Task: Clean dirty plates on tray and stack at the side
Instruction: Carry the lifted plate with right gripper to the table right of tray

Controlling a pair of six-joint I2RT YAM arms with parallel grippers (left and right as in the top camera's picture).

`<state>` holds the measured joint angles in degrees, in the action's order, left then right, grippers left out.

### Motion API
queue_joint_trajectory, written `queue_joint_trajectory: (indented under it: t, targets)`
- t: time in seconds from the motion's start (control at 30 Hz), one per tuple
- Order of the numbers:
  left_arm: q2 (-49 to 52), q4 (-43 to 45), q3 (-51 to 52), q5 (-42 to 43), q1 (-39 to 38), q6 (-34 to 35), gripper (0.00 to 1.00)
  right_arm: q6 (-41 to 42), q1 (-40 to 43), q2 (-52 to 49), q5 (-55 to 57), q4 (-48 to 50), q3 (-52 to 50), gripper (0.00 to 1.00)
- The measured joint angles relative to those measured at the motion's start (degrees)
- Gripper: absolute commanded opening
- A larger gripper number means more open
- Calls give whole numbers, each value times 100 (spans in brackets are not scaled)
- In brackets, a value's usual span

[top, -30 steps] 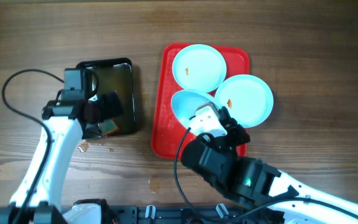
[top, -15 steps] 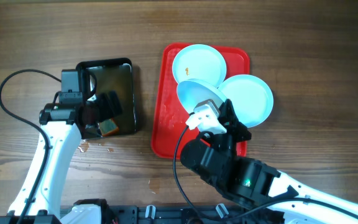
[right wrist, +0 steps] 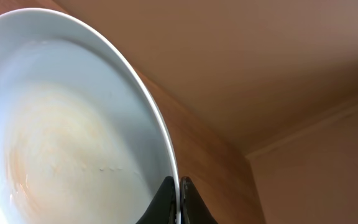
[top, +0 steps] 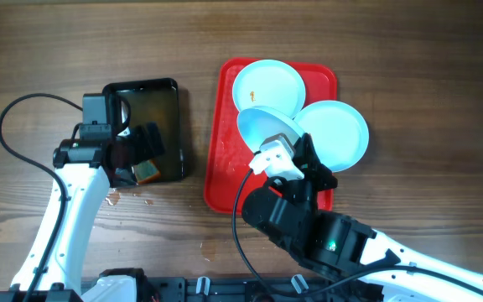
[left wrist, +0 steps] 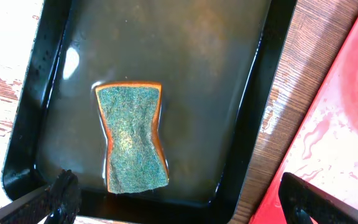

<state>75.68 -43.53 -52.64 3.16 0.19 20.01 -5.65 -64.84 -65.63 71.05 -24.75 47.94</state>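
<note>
The right arm's bulk covers the tray's [top: 223, 168] near right corner, and the right gripper [top: 277, 149] hides the near rim of the held plate [top: 265, 126]. In the right wrist view its fingertips [right wrist: 165, 198] are cut off at the bottom edge, clenched on that plate's rim. A faint pale-orange film shows on the plate's face, too washed out to read clearly. The held plate is tilted above the tray's middle. It overlaps the near edge of the far plate [top: 268, 84] and the left edge of the right plate [top: 342, 134], so part of each is hidden. The far plate lies flat at the tray's far end and carries a small orange speck [top: 254, 94]. The right plate overhangs the tray's right edge.

Left of the tray, across a strip of table [top: 392, 50], lies the black tray [top: 177, 126], holding shallow liquid and a sponge [left wrist: 132, 137]. The left gripper [top: 147, 144] hangs over it, jaws spread wide and grasping nothing. Only its fingers [left wrist: 64, 196] show, in the left wrist view's lower corners. From overhead the sponge is mostly hidden under that gripper.

The tray's left part is bare and wet. Wood shows beyond the tray's far and right edges, and water drops [top: 208, 248] sit off its near left corner.
</note>
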Motion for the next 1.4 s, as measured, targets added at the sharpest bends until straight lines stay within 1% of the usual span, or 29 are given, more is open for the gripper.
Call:
queue_joint_trajectory:
  t: [0.37, 0.47, 0.53, 0.6, 0.67, 0.73, 0.8, 0.87, 1.03, 1.2, 1.37, 1.4]
  targets:
    - [0, 2, 0, 0, 0, 0, 100, 17, 0, 0, 0, 0, 0, 5]
    - [0, 0, 0, 0, 0, 0, 100, 223, 17, 0, -74, -111, 7, 4]
    - [0, 2, 0, -2, 0, 0, 100, 608, 149, 0, -378, -450, 22, 4]
    - [0, 4, 0, -2, 0, 0, 100, 1027, 457, -4, -872, -654, 22, 4]
    - [0, 2, 0, 0, 0, 0, 100, 1327, 785, -2, -1377, -894, 57, 4]
    - [0, 2, 0, -2, 0, 0, 100, 1644, 918, 37, -1735, -1064, 114, 5]
    - [0, 2, 0, 0, 0, 0, 100, 1770, 1005, 87, -1912, -1099, 184, 4]
    - [0, 2, 0, -2, 0, 0, 100, 1808, 1132, 111, -2011, -1460, 369, 4]
    - [0, 2, 0, 0, 0, 0, 100, 1805, 1244, 125, -2085, -1786, 555, 4]
    - [0, 2, 0, 0, 0, 0, 100, 1941, 1419, 13, -2201, -1670, 557, 5]
    - [0, 2, 0, 0, 0, 0, 100, 2590, 2013, -4, -3198, -1670, 557, 4]
    - [0, 2, 0, -2, 0, 0, 100, 2765, 2352, 0, -3576, -1650, 557, 4]
